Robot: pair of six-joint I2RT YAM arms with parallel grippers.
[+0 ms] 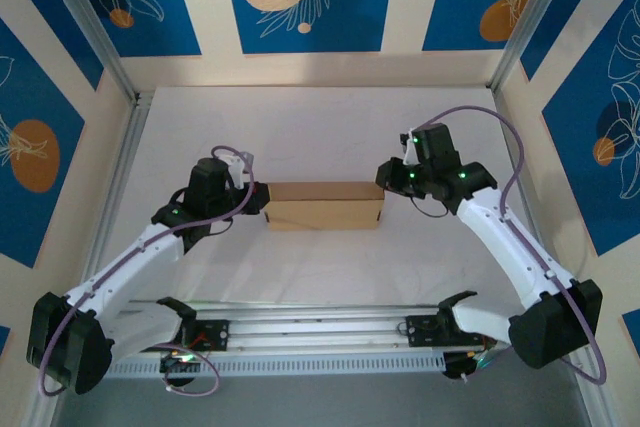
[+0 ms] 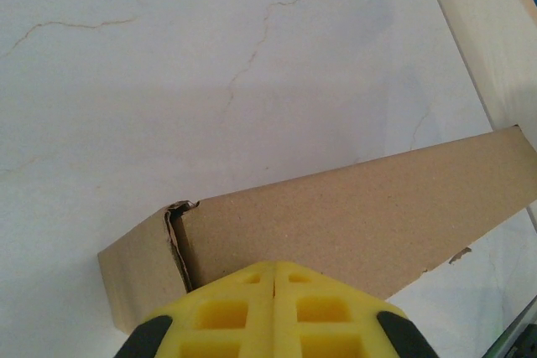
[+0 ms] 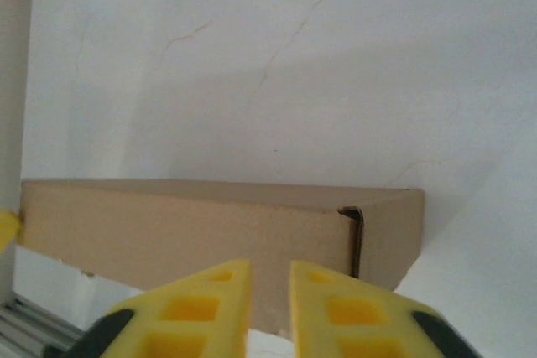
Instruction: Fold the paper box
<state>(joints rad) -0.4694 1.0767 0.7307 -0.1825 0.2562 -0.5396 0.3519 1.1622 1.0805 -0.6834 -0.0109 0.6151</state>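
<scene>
The paper box (image 1: pixel 325 204) is a shallow, closed brown cardboard mailer lying lengthwise in the middle of the white table. My left gripper (image 1: pixel 258 197) is at its left end. In the left wrist view the yellow fingers are pressed together, so the gripper (image 2: pixel 274 264) is shut with nothing between them, right against the box (image 2: pixel 361 215) beside a torn corner seam. My right gripper (image 1: pixel 385 179) is at the box's right end. In the right wrist view this gripper (image 3: pixel 270 267) stands slightly open, a narrow empty gap facing the box's side wall (image 3: pixel 185 224).
An aluminium rail (image 1: pixel 320 332) runs along the near edge between the arm bases. Metal frame posts (image 1: pixel 95 27) and patterned walls close in the table on the left, back and right. White tabletop (image 1: pixel 320 137) lies behind the box.
</scene>
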